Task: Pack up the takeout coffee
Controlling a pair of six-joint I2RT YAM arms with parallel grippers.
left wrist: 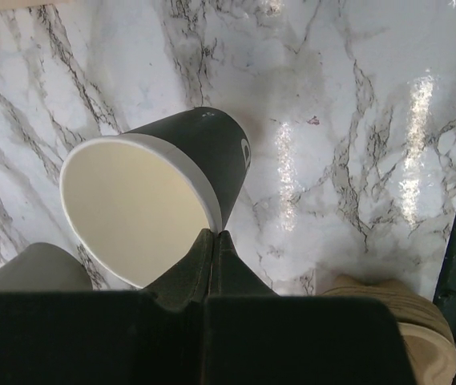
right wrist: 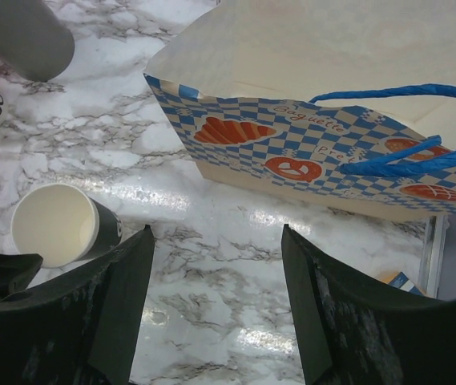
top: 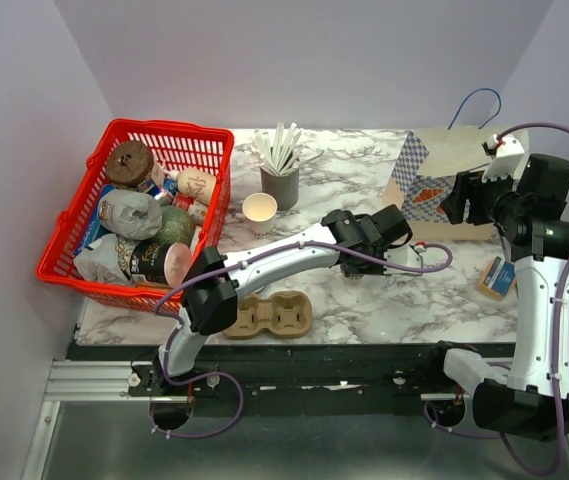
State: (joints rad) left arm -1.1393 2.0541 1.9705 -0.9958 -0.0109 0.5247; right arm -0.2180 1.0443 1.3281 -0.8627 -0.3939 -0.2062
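Plain pale walls [top: 314,60] box in a white marble tabletop [top: 354,170]. Red basket [top: 64,262] far left. The takeout coffee [left wrist: 203,148] sits mid-table, left gripper [left wrist: 213,237] pinched together right at its rim. Right gripper [right wrist: 215,233] is spread wide, facing the checkered paper bag [right wrist: 292,152].

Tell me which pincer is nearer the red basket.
Left. The left pincer, shut, sits mid-table, right of the red basket and past the grey stirrer cup. The right pincer, open, is farther right still, by the paper bag.
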